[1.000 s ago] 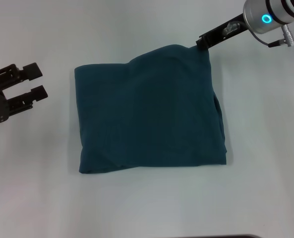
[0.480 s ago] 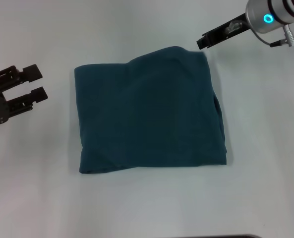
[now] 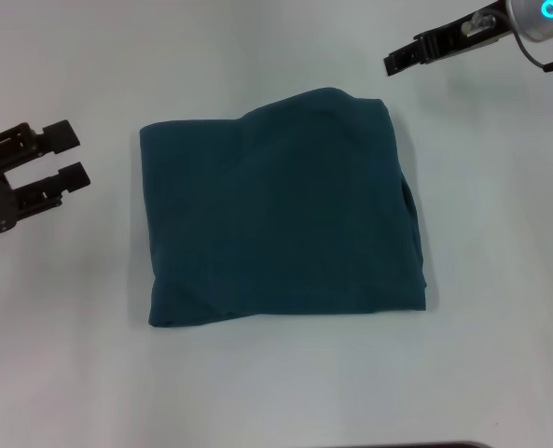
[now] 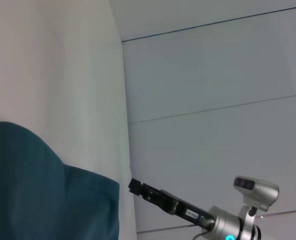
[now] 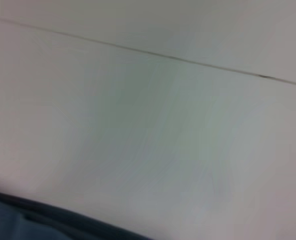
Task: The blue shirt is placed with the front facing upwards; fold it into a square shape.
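Observation:
The blue shirt (image 3: 276, 215) lies folded into a rough square on the white table (image 3: 276, 392), plain teal side up, with no lettering showing. My right gripper (image 3: 390, 63) hovers above and just beyond the shirt's far right corner, clear of the cloth. It also shows in the left wrist view (image 4: 134, 185), past the shirt's edge (image 4: 38, 195). My left gripper (image 3: 76, 155) is open and empty, resting left of the shirt with a gap between. The right wrist view shows only a strip of the shirt (image 5: 18, 225) and bare table.
The shirt's near left corner (image 3: 169, 313) bulges a little, and a fold of cloth sticks out along its right edge (image 3: 416, 233). White table surface surrounds the shirt on all sides. A pale panelled wall (image 4: 212, 75) stands behind the table.
My right gripper was touching the shirt's far right corner. It has lifted off and moved up and to the right. The corner has settled flat. The left arm has not moved.

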`<state>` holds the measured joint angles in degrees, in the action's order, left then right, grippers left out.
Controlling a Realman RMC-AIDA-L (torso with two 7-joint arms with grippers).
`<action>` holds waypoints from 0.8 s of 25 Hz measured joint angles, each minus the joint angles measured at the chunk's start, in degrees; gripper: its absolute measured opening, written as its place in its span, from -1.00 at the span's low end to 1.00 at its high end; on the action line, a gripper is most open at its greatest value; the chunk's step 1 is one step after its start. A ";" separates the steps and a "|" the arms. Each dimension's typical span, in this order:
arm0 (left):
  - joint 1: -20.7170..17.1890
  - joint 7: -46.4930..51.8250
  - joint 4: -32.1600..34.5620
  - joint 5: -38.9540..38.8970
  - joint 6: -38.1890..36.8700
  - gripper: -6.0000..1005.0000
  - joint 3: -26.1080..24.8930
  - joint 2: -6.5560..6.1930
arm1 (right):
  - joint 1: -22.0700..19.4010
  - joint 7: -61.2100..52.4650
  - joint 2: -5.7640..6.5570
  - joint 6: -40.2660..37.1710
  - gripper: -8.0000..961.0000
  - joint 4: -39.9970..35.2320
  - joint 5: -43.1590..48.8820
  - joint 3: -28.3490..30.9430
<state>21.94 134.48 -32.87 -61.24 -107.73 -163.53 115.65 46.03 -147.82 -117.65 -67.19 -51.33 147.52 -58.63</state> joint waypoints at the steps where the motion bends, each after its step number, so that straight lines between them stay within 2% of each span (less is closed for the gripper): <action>1: 0.02 0.00 0.00 0.00 -0.02 0.47 -0.11 -0.03 | 0.01 0.64 0.20 -2.13 0.11 -0.34 -1.51 1.17; 6: 0.33 0.34 -0.22 -0.03 0.15 0.47 -0.80 -0.51 | 0.63 1.87 1.28 -13.34 0.39 -0.72 -11.05 3.09; 10: 0.45 0.55 -0.35 -1.16 0.02 0.47 -1.26 -0.66 | 1.63 0.28 1.39 -16.42 0.61 3.15 -18.18 4.36; 13: 0.19 0.63 -0.35 -2.38 0.00 0.47 -1.27 -0.88 | 2.52 -0.24 1.04 -14.66 0.61 8.16 -20.80 4.61; 20: -0.62 1.13 -0.44 -4.54 -0.05 0.47 -1.26 -1.09 | 3.33 -0.05 0.14 -3.18 0.62 16.88 -19.83 3.21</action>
<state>21.31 135.62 -33.31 -65.79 -107.78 -164.79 114.55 49.36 -147.86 -117.52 -70.37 -34.44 127.69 -55.42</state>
